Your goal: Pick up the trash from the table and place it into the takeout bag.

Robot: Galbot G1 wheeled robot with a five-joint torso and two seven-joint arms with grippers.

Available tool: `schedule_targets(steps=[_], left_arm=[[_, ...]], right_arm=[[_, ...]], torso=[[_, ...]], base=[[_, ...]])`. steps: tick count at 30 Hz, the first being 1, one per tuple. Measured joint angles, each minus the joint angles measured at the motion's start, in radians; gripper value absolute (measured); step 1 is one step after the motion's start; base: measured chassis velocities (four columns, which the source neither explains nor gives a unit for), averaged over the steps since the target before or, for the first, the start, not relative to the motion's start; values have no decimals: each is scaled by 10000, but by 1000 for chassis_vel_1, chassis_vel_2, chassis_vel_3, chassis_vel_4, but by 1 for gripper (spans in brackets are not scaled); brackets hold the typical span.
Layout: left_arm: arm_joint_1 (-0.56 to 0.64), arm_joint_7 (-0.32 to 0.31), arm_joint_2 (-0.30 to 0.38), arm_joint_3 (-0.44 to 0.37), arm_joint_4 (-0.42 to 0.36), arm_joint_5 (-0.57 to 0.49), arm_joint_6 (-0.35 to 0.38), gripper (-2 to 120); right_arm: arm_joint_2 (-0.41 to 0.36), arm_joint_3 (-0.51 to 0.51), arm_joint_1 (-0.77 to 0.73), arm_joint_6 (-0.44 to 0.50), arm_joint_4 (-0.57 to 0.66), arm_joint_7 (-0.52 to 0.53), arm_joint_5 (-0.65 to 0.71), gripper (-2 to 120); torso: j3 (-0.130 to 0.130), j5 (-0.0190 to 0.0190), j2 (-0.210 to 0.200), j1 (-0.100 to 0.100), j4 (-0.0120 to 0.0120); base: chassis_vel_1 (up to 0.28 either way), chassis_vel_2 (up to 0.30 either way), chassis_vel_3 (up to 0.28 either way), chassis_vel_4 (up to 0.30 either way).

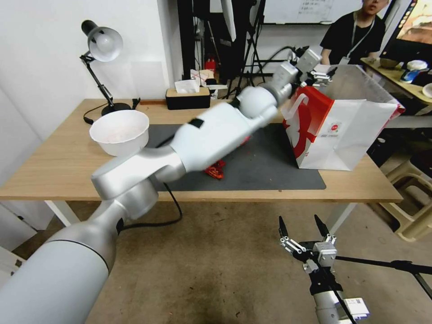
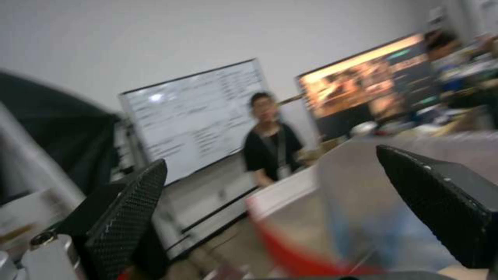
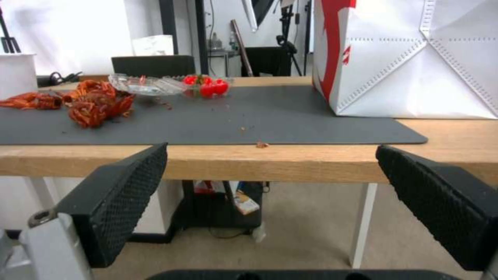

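Takeout bag (image 1: 342, 130) upright at the counter's (image 1: 58, 166) right end, left gripper (image 1: 320, 75) over its mouth, jaws apart, one white bowl (image 1: 119, 131), red leftovers (image 3: 93, 102) on mat (image 1: 265, 166), right gripper (image 1: 302, 230) low, jaws apart

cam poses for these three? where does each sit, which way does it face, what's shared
Head: high, looking down on the table; left arm reaching to the takeout bag, right gripper low.
Left wrist: at the bag's mouth, fingers apart, facing the room.
Right wrist: in front of the table edge, facing leftovers.
Shared: bag, all views.
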Motion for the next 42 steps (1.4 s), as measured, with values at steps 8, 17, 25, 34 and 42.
schedule_targets(steps=[8,17,25,34,42], left_arm=[[1207,-1959,1394,-576,-1452,733,338,100],[2903,-2910,2845,-1284,-3378,1038,643,100],[4946,-2750,4034,-2420,-4904,1184,117,100],[7304,-2666,4920,-4113,-6361,1789,-112,100],[9607,-2352,5472,-5732,-7509,2289,-296,100]], right_arm=[[-23,-54,28,-81,-4,3,0,100],[-63,-13,-51,-81,7,10,4,100],[-69,-18,-38,-80,40,13,40,100],[93,-62,-7,-81,67,13,41,100],[40,-115,-6,-64,33,0,38,100]], torso=[[1,-4,0,0,6],[0,-3,0,1,4],[0,-1,0,0,5],[-1,0,0,0,4],[0,-3,0,0,5]], base=[[0,0,0,0],[0,0,0,0],[0,0,0,0],[0,0,0,0],[0,0,0,0]])
